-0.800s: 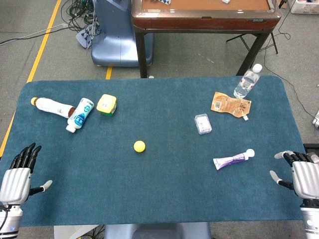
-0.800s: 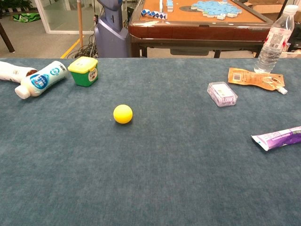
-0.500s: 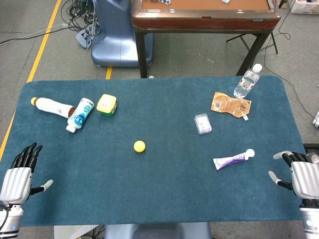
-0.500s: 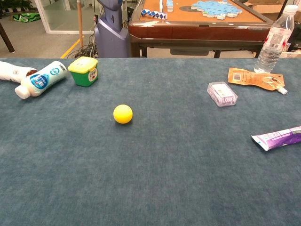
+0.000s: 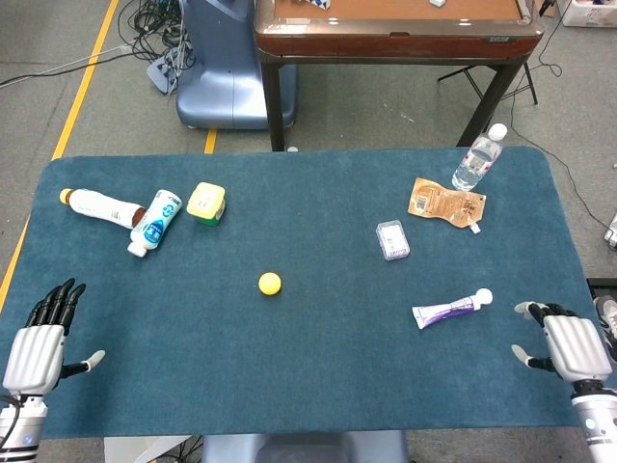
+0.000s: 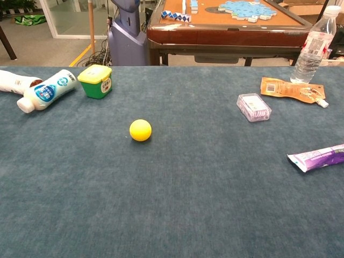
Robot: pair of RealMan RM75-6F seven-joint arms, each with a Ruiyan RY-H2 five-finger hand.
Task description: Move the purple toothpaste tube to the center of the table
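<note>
Beside right robot hand (image 5: 564,345): toothpaste tube (image 5: 451,309)

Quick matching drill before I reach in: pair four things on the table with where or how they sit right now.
Things:
1. purple toothpaste tube
2. yellow ball
3. water bottle
4. blue-and-white bottle

Places or states:
A. standing upright at the far right corner
B. lying flat near the right hand, untouched
C. lying on its side at the far left, beside the green tub
D. alone near the middle of the table

Pairs: 1-B, 2-D, 3-A, 4-C
</note>
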